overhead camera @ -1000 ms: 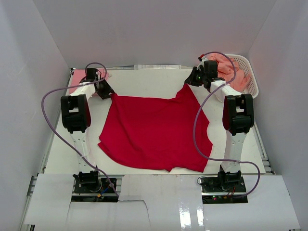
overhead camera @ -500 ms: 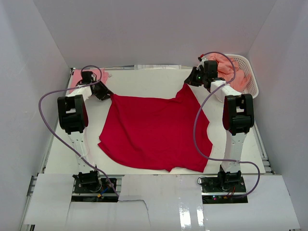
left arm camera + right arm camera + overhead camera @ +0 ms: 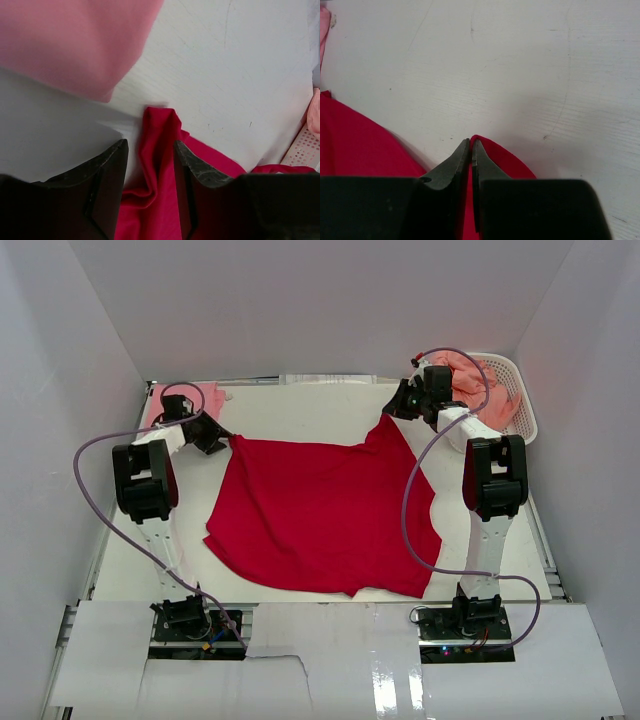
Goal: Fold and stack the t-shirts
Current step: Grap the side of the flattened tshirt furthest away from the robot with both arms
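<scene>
**Desk:** Sprawling across the middle of the frame, is that the shirt in play?

**Photographer:** Yes. The red t-shirt (image 3: 320,515) lies opened out and rumpled on the white table (image 3: 300,405), covering most of its centre. Its far right corner is drawn up into a peak toward the upper right of the overhead view.

**Desk:** Who has that peak?

**Photographer:** The right gripper (image 3: 397,405), at upper right, is clenched on it. In the right wrist view its two fingers meet, with a sliver of red cloth pinched at their tips. More red spreads away at the lower left of that frame.

**Desk:** And the other arm?

**Photographer:** The left gripper (image 3: 213,435) sits at the shirt's far left corner, in the upper left of the overhead view, and it is released. In the left wrist view its fingers stand apart. A raised ridge of red cloth runs up between them, and neither finger squeezes it.

**Desk:** What lies around them?

**Photographer:** A pink t-shirt (image 3: 185,400) lies at the table's upper left corner, just beyond the left gripper. It fills the upper left of the left wrist view, near the red tip but apart from it. Salmon-orange shirts (image 3: 470,375) are heaped in a white latticed basket (image 3: 520,405) at the upper right edge, behind the right arm.
</scene>
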Controlling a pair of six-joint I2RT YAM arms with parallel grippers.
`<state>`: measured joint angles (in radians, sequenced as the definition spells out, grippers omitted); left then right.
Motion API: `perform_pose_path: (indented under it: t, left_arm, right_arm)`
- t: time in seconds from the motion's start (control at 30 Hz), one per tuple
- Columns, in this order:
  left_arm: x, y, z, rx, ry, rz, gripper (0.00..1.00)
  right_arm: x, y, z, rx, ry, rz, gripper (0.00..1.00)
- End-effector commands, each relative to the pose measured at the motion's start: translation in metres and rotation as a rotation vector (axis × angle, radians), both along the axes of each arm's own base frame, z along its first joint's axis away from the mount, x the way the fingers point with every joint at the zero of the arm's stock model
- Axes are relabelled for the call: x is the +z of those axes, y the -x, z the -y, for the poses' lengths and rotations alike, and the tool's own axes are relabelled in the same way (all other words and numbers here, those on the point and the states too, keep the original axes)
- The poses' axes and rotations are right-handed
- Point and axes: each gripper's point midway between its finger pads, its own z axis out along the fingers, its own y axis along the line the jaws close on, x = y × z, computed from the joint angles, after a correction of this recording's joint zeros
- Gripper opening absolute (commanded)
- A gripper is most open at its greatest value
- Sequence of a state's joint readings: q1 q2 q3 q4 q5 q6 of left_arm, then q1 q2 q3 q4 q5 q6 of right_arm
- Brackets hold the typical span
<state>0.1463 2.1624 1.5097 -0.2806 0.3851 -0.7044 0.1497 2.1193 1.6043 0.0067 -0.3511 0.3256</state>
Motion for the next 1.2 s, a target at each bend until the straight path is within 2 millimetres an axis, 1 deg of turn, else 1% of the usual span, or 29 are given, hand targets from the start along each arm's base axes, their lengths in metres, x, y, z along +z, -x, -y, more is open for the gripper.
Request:
perform_pose_path:
  t: [0.0, 0.1, 0.17, 0.23, 0.27, 0.3, 0.33, 0.37, 0.4, 0.43, 0.5, 0.67, 0.7, 0.83, 0.9, 0.93, 0.97, 1.0, 1.03, 1.07, 1.13, 1.17]
  left_arm:
    - [0.006, 0.013, -0.013, 0.039, 0.011, -0.012, 0.53]
    - [0.000, 0.011, -0.011, 0.026, 0.019, -0.028, 0.53]
    - [-0.008, 0.013, -0.010, 0.017, 0.027, -0.051, 0.52]
    - [-0.010, 0.011, -0.011, 0.007, 0.024, -0.049, 0.52]
    - [-0.014, 0.013, -0.008, -0.002, 0.013, -0.062, 0.52]
    - [-0.016, 0.012, -0.009, -0.005, -0.001, -0.067, 0.52]
    - [-0.013, 0.006, -0.011, -0.010, -0.035, -0.057, 0.52]
    - [-0.019, 0.009, -0.008, -0.020, -0.050, -0.082, 0.52]
    - [-0.019, 0.007, -0.008, -0.025, -0.066, -0.088, 0.53]
    - [-0.013, 0.001, -0.008, -0.038, -0.089, -0.071, 0.53]
    - [-0.018, 0.002, -0.007, -0.039, -0.125, -0.098, 0.52]
    - [-0.020, 0.001, -0.009, -0.053, -0.180, -0.122, 0.52]
    - [-0.025, 0.002, -0.010, -0.056, -0.186, -0.135, 0.52]
    - [-0.028, 0.001, -0.009, -0.066, -0.228, -0.153, 0.52]
    - [-0.026, 0.000, -0.005, -0.085, -0.259, -0.157, 0.52]
    - [-0.031, 0.003, -0.005, -0.087, -0.287, -0.181, 0.52]
    - [-0.031, 0.004, -0.005, -0.089, -0.302, -0.189, 0.52]
    - [-0.028, 0.000, -0.007, -0.088, -0.324, -0.183, 0.51]
    - [-0.030, 0.001, -0.009, -0.083, -0.346, -0.195, 0.51]
    - [-0.034, 0.003, -0.008, -0.092, -0.359, -0.211, 0.51]
    - [-0.035, 0.004, -0.008, -0.099, -0.392, -0.222, 0.50]
    - [-0.040, 0.005, -0.007, -0.105, -0.403, -0.236, 0.50]
  right_arm:
    - [0.036, -0.006, 0.000, 0.012, -0.019, 0.080, 0.08]
    - [0.037, -0.006, 0.000, 0.012, -0.019, 0.081, 0.08]
    - [0.037, -0.006, 0.000, 0.012, -0.019, 0.081, 0.08]
    - [0.038, -0.006, 0.000, 0.012, -0.020, 0.083, 0.08]
    - [0.038, -0.006, 0.000, 0.012, -0.020, 0.083, 0.08]
    - [0.038, -0.006, 0.000, 0.012, -0.020, 0.084, 0.08]
    - [0.038, -0.006, 0.000, 0.012, -0.020, 0.083, 0.08]
    - [0.038, -0.007, 0.000, 0.011, -0.021, 0.085, 0.08]
    - [0.039, -0.007, 0.000, 0.012, -0.023, 0.086, 0.08]
    - [0.038, -0.007, 0.000, 0.011, -0.024, 0.083, 0.08]
    - [0.038, -0.007, -0.001, 0.013, -0.027, 0.082, 0.08]
    - [0.037, -0.007, -0.001, 0.015, -0.029, 0.080, 0.08]
    - [0.038, -0.007, -0.001, 0.015, -0.029, 0.081, 0.08]
    - [0.041, -0.007, -0.002, 0.016, -0.034, 0.086, 0.08]
    - [0.042, -0.007, -0.002, 0.016, -0.034, 0.087, 0.08]
    - [0.042, -0.007, -0.002, 0.016, -0.034, 0.087, 0.08]
    - [0.042, -0.007, -0.002, 0.016, -0.034, 0.087, 0.08]
    - [0.043, -0.007, -0.002, 0.018, -0.035, 0.088, 0.08]
    - [0.043, -0.006, -0.002, 0.019, -0.036, 0.090, 0.08]
    - [0.044, -0.006, -0.002, 0.019, -0.036, 0.091, 0.08]
    - [0.044, -0.006, -0.002, 0.020, -0.037, 0.091, 0.08]
    - [0.046, -0.006, -0.002, 0.020, -0.039, 0.095, 0.08]
